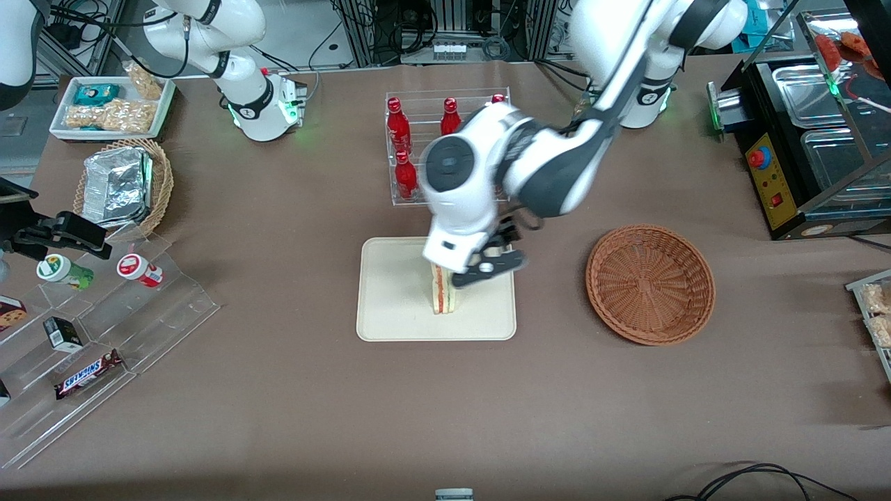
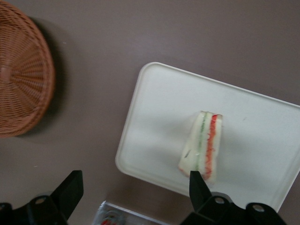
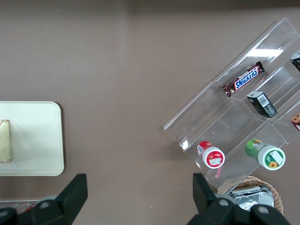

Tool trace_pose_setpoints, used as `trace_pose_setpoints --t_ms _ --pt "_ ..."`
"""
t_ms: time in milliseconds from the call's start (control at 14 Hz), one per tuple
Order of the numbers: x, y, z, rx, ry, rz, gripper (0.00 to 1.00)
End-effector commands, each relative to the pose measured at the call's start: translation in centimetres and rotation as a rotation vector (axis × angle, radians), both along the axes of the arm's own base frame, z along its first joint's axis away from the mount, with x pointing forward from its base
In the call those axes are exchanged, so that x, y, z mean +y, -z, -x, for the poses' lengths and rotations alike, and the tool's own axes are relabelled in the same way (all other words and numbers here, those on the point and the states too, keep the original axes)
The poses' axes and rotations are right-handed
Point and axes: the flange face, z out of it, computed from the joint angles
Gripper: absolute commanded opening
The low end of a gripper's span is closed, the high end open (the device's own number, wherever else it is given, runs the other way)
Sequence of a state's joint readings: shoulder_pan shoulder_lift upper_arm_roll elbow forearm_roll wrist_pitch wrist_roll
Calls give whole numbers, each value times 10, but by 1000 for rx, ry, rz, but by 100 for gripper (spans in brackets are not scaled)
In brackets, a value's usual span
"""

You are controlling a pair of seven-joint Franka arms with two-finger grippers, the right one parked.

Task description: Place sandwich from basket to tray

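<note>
Front view shows me the job is essentially done: the one sandwich [image 1: 441,296] stands on its edge on the single cream tray [image 1: 390,306], and the one reddish-brown basket [image 1: 650,283] sits empty, well apart toward the working arm's end of the tabletop. My gripper [image 2: 133,187] hovers above the tray with its fingers [image 2: 198,186] spread wide, holding nothing. I judge only the arm's retreat is left.

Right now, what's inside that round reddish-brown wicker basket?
Nothing: the round reddish-brown wicker basket shows only its bare weave. The triangular white-bread sandwich stands on the cream rectangular tray, with the open gripper above it.
</note>
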State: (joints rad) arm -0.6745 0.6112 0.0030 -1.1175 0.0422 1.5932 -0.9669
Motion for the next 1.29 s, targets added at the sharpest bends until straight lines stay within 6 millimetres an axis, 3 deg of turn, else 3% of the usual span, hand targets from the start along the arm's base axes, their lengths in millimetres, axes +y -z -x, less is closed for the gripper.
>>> trace_pose_setpoints --t_ms 0,214,357,429,857,929,1000,1143,1214 --pt "92 -28 -10 86 42 18 100" --pt "199 -53 -16 173 61 -8 100" --pt "252 -64 -23 217 71 -12 100" --pt "267 -67 -26 217 50 -14 100" --pt "288 -80 -28 198 6 31 100" --pt "332 -80 -38 202 -70 55 100" --pt "327 -91 -33 203 -42 117 100" --pt "354 -100 -34 198 -39 185 100" --pt "355 -105 -33 189 -25 181 100"
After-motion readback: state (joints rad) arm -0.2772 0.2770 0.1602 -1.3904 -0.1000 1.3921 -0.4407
